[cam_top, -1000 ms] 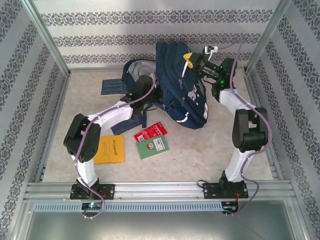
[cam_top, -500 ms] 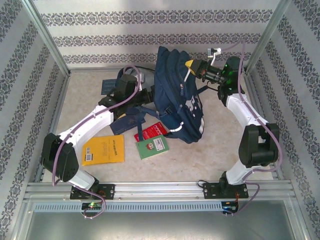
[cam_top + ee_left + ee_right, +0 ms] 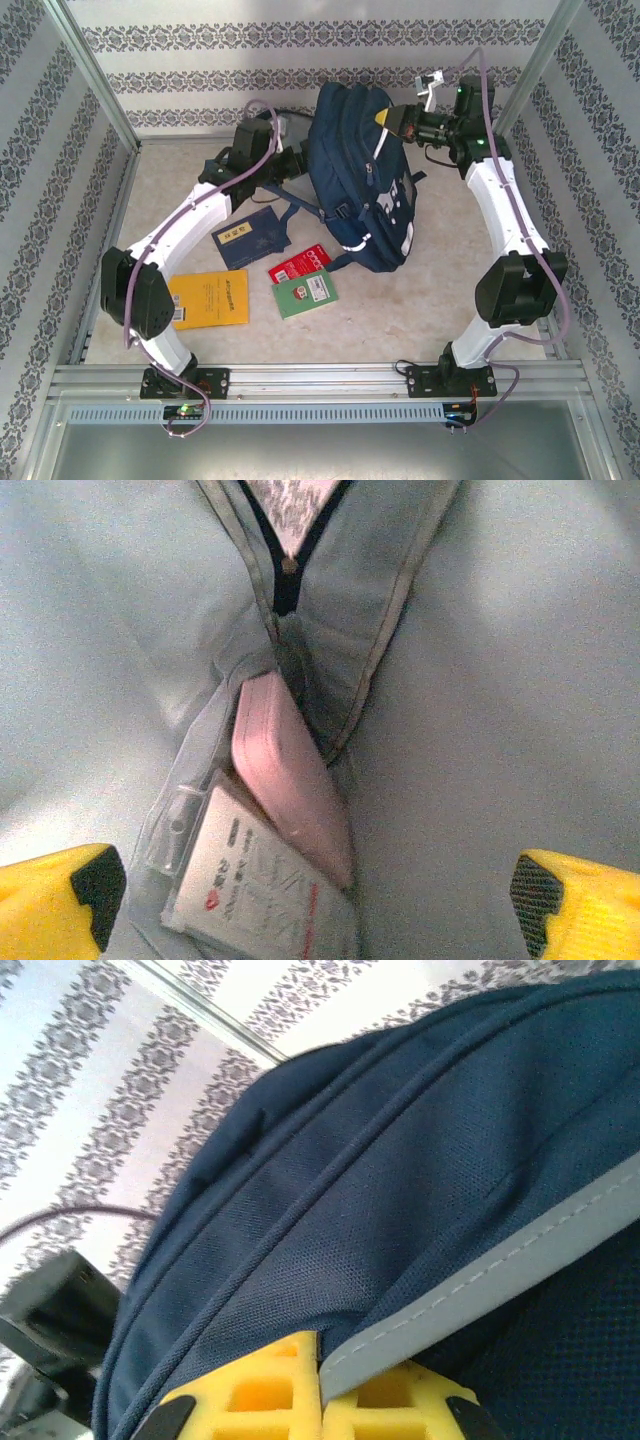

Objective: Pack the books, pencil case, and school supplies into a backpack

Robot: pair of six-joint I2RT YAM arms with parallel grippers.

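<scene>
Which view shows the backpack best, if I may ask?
Top external: almost the whole backpack shows there. Right wrist gives close navy fabric with a grey stripe; left wrist, pale fabric and a zip.

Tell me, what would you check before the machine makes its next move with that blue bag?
1. Right gripper gripping the backpack: ok, shut on its grey-striped edge.
2. Left gripper free to pick something up: ok, open and empty.
3. Backpack opening wide enough for a book: cannot tell.
4. Everything packed: not ok. The yellow-orange book, dark blue book, green book and red packet lie on the table.
5. Those items easy to lift singly: cannot tell; the red packet touches the green book.
</scene>
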